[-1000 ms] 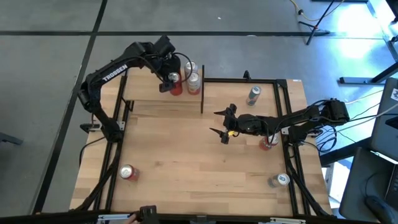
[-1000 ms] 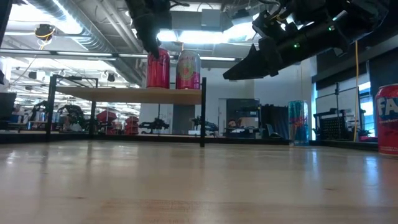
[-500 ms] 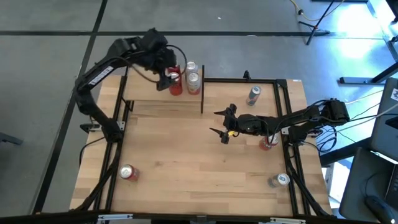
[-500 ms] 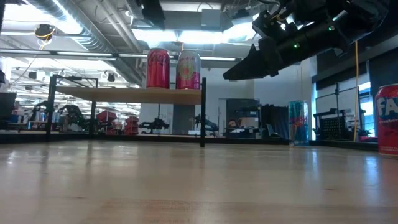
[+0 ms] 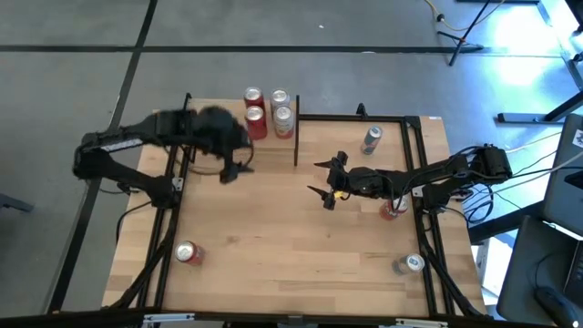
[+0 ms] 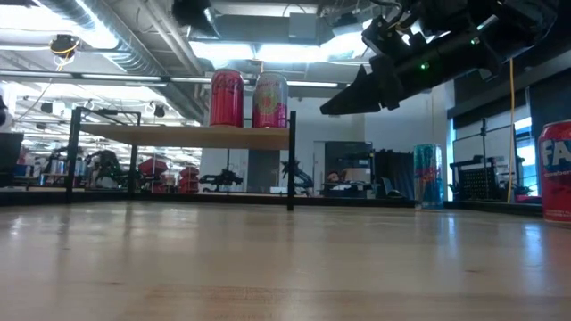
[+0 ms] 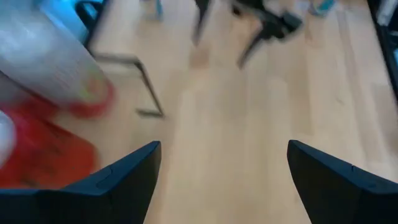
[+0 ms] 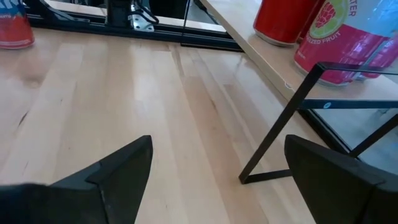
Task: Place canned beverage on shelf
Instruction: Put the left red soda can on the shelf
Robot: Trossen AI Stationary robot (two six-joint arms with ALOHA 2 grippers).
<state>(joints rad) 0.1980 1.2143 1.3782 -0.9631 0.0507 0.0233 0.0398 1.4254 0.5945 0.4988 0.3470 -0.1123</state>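
From above, the left claw (image 5: 232, 171) is seen with fingers apart and empty, drawn back from the shelf (image 5: 214, 137) toward the tabletop's (image 5: 273, 237) left edge, while four cans (image 5: 256, 122) are left standing at the shelf's right end; the right claw (image 5: 328, 187) waits spread wide over the tabletop's middle. From table height, two cans (image 6: 226, 98) are shown upright on the shelf board with nothing gripping them, so this placement is judged done. In the left wrist view, parted fingers (image 7: 124, 174) and a red can (image 7: 37, 155) beside them are seen; other cans wait on the tabletop.
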